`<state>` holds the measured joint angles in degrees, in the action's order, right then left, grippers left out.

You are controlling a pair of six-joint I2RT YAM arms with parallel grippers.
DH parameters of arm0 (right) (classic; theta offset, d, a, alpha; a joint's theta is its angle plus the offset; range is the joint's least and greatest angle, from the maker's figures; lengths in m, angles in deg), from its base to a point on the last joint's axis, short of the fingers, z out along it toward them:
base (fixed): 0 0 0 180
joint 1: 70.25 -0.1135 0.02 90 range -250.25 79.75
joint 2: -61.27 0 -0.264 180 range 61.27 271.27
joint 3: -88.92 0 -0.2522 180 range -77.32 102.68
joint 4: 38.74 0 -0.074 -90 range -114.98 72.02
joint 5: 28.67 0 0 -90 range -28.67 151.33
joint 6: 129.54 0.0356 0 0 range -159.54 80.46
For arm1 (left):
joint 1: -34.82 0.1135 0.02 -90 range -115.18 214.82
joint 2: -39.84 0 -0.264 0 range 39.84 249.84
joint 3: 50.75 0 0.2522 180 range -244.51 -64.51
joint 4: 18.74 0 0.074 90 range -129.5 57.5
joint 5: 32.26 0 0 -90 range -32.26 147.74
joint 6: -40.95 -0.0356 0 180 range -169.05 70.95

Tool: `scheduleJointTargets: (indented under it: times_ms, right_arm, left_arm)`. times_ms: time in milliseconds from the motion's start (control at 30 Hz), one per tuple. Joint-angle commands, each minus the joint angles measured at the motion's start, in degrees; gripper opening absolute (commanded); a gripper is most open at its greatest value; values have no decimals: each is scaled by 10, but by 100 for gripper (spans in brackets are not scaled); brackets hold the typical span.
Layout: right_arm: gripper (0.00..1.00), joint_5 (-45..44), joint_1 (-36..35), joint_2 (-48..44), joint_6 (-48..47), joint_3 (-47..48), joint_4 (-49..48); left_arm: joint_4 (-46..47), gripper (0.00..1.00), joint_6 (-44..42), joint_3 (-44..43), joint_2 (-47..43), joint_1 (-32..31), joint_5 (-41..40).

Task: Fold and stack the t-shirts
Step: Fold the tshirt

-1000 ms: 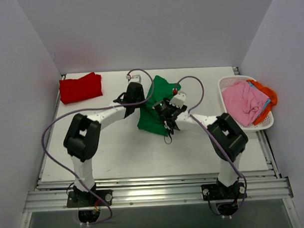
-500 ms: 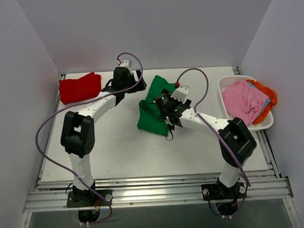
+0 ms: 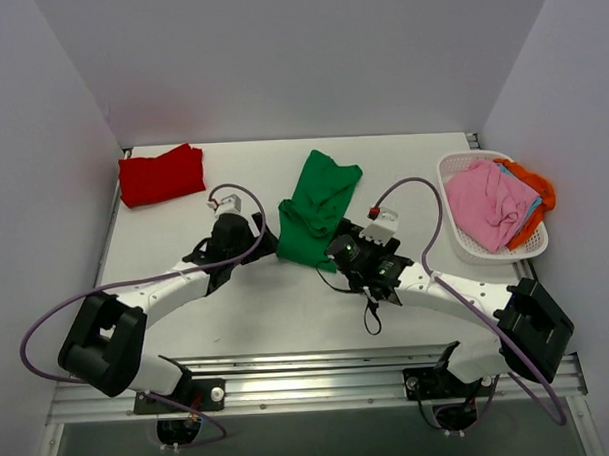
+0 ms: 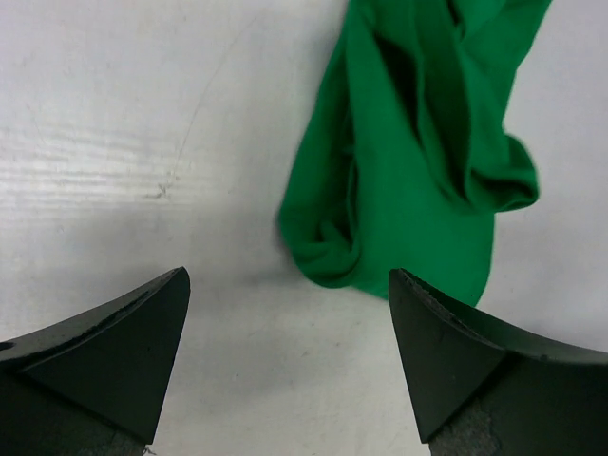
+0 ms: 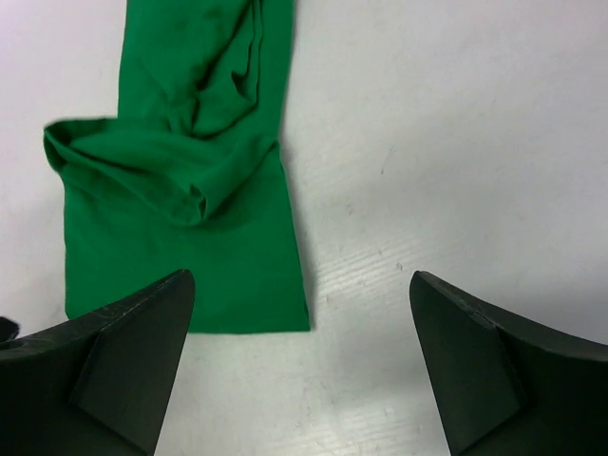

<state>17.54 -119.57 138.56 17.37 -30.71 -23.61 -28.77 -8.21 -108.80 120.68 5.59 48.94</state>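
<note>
Fingers (image 4: 114, 361) of the left gripper (image 4: 287, 285) spread wide and holding nothing, poised just short of the rounded near end of the green t-shirt (image 4: 418, 171). Fingers (image 5: 123, 361) of the right gripper (image 5: 302, 285) are likewise apart and empty, with the shirt's squared near edge (image 5: 180, 228) lying just ahead of them.

A second ago, seen from above, the right gripper sat on the cloth with the left arm working beside it, and the left arm then swung out toward the far side. Now both arms are drawn back toward the near side of the bench (image 3: 287, 309). The left gripper (image 3: 265, 244) and right gripper (image 3: 337, 252) flank the garment's near end without gripping it.

The green t-shirt (image 3: 319, 207) rests mid-bench as a narrow lengthwise band, rumpled where a layer turns over on itself. The red t-shirt (image 3: 161, 175), already folded, lies at the far left corner, well apart. A pink t-shirt (image 3: 489, 207) and an orange t-shirt (image 3: 538, 190) lie heaped in the white basket (image 3: 445, 178) at the right edge.

Interpretation: the cloth has been released, so the lengthwise fold is probably complete. A crosswise fold and transfer onto the red t-shirt appear outstanding, and the basket's contents are not yet begun.
</note>
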Motion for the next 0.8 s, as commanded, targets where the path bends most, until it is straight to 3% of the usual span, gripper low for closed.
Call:
scheduleJointTargets:
  times_ms: [0, 133, 333, 733, 767]
  right_arm:
    - [91, 28, -10, -2, 16, -40, -59]
    - [91, 68, -10, 36, 9, -63, -145]
    - [89, 83, -3, 104, -6, -50, -179]
    - [87, 159, 46, 212, -15, -40, -268]
    - [86, 168, 49, 218, -14, -39, -273]
  left_arm:
    - [71, 94, 42, 21, 19, -13, -21]
    - [131, 94, 56, 25, 72, -29, -10]
    - [167, 96, 64, 11, 125, -32, -5]
    - [168, 100, 68, -3, 176, -32, 0]
    - [173, 89, 69, 1, 187, -32, 7]
